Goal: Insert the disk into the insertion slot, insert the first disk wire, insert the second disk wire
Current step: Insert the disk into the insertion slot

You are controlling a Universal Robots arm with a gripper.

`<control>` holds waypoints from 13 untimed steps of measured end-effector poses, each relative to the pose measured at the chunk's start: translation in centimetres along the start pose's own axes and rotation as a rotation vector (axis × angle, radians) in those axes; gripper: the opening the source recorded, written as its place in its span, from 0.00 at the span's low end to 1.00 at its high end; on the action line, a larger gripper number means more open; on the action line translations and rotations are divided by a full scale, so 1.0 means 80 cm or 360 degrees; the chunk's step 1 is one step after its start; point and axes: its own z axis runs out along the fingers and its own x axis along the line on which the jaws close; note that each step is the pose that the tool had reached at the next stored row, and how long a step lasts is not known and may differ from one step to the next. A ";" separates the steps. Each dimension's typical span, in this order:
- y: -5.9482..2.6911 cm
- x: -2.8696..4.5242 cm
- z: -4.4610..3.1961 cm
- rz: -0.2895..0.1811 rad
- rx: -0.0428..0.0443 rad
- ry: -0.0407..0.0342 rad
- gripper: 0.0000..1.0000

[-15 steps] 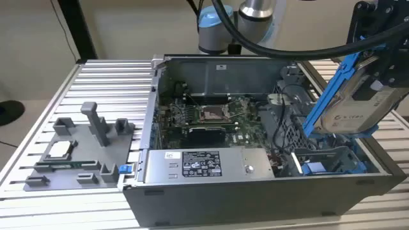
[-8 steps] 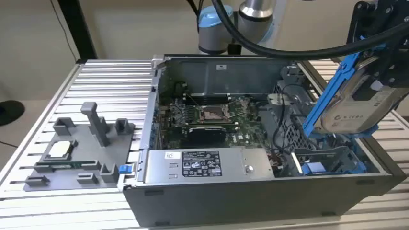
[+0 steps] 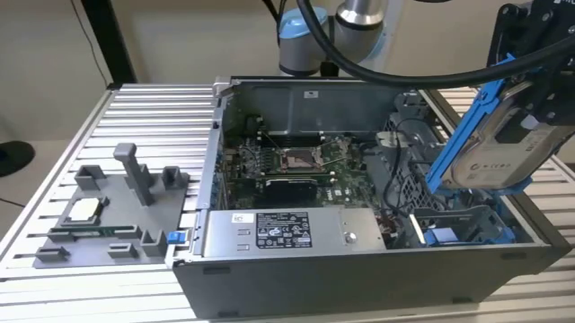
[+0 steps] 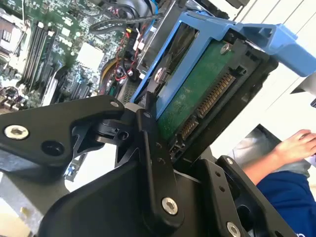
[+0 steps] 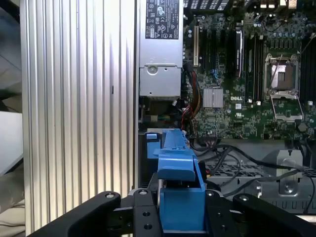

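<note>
Gripper [image 5: 181, 217] clamped on the disk [image 3: 501, 153], disk steeply tilted, raised above the insertion slot [image 3: 462, 227], at the exterior view's right of the open computer case [image 3: 359, 282], not yet seated.

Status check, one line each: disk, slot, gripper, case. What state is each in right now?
disk: held in the air, tilted, not in the slot.
insertion slot: empty.
gripper: shut on the disk, fingers either side of its blue carrier.
computer case: lying on its side, panel off, interior exposed.
</note>
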 end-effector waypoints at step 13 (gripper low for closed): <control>-0.004 0.0145 0.0168 0.0059 0.0000 -0.0003 0.00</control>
